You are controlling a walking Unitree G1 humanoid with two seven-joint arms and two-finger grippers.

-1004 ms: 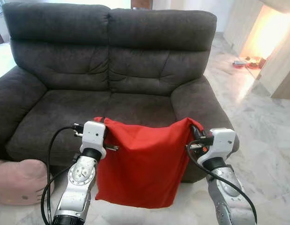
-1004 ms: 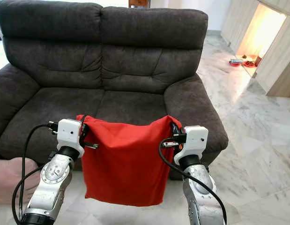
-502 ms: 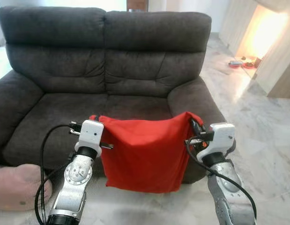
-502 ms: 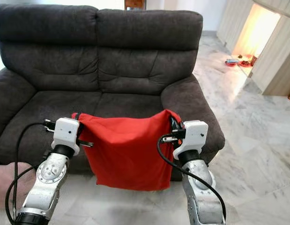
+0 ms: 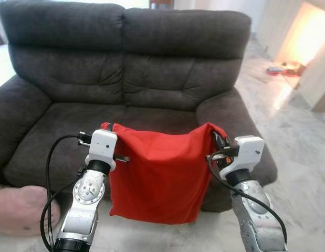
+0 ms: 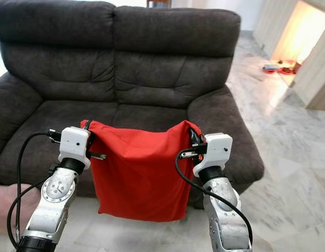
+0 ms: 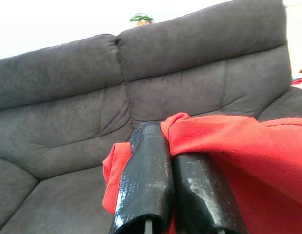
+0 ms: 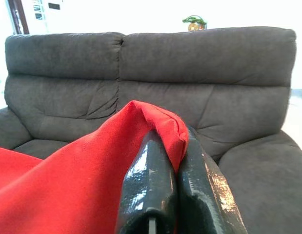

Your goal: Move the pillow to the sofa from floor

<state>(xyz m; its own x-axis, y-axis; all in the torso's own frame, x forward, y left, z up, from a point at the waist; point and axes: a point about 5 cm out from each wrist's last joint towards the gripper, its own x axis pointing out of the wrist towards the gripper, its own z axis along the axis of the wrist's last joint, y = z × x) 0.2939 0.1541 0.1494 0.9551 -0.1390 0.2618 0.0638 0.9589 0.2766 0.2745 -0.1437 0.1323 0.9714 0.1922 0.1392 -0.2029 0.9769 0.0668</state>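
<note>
A limp red pillow (image 5: 159,173) hangs in the air between my two arms, just in front of the dark grey sofa (image 5: 125,73). My left gripper (image 5: 106,127) is shut on the pillow's top left corner, and my right gripper (image 5: 215,136) is shut on its top right corner. In the wrist views the black fingers (image 7: 146,185) (image 8: 151,190) pinch red cloth, with the sofa's backrest beyond. The pillow's top edge is about level with the seat cushions (image 5: 88,128), and its lower edge hangs near the floor.
A pink cushion (image 5: 20,207) lies on the floor at the lower left, against the sofa's front. Pale marble floor (image 5: 299,136) runs to the right, where red bowls (image 5: 280,68) stand in a lit doorway. Wide armrests (image 5: 233,123) flank the seat.
The camera has shifted, and the sofa now looks a little closer. Both grippers still hold the pillow's corners; the pillow hangs as before, raised slightly against the seat front.
</note>
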